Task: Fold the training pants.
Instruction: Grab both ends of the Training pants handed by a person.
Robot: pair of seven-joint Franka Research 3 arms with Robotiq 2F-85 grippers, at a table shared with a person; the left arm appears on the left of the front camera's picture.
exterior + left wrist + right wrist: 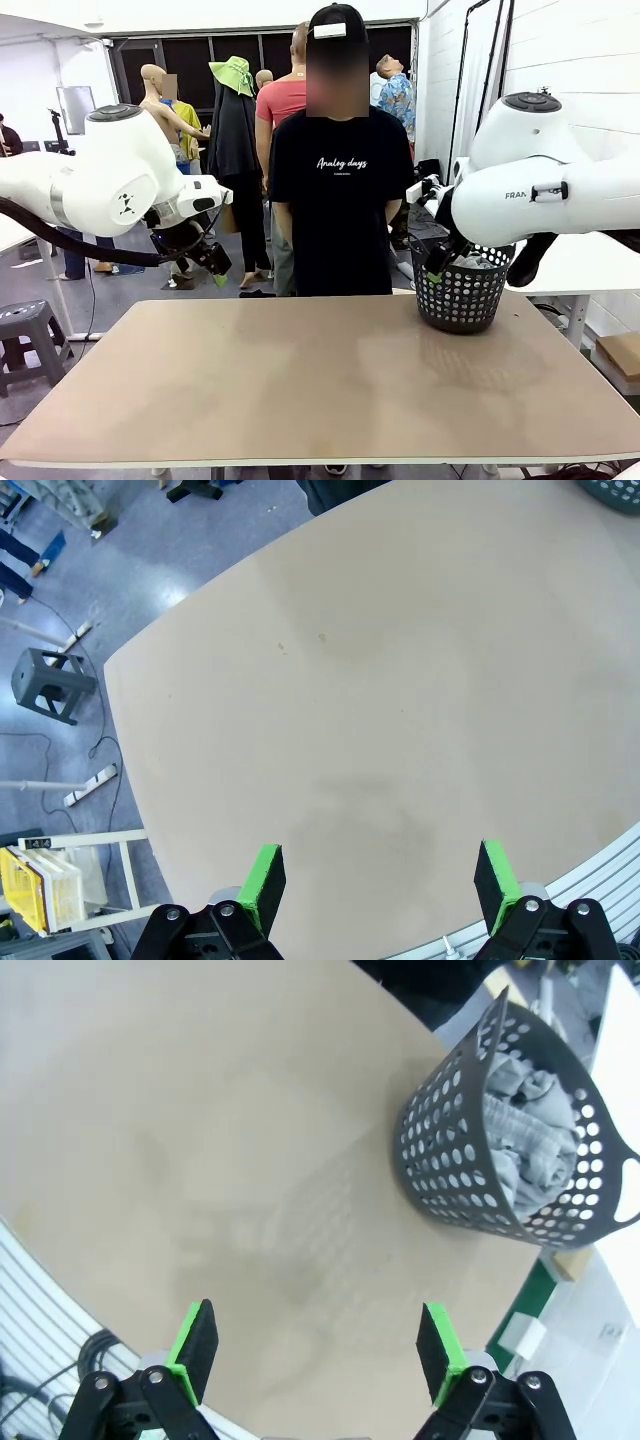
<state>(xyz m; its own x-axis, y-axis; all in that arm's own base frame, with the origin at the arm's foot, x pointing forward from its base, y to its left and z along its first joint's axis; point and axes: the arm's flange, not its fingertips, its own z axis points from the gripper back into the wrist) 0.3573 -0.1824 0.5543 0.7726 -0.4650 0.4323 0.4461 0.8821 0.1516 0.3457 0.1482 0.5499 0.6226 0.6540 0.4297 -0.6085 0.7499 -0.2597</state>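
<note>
Grey training pants lie bundled in the black mesh basket at the table's far right corner, not yet out; left gripper and right gripper hover, both spread wide, ready to fetch.

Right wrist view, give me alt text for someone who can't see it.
A black mesh basket holding crumpled light grey training pants stands at the upper right on a tan table. The right gripper, open with green pads, hovers over the tabletop in the foreground.
</note>
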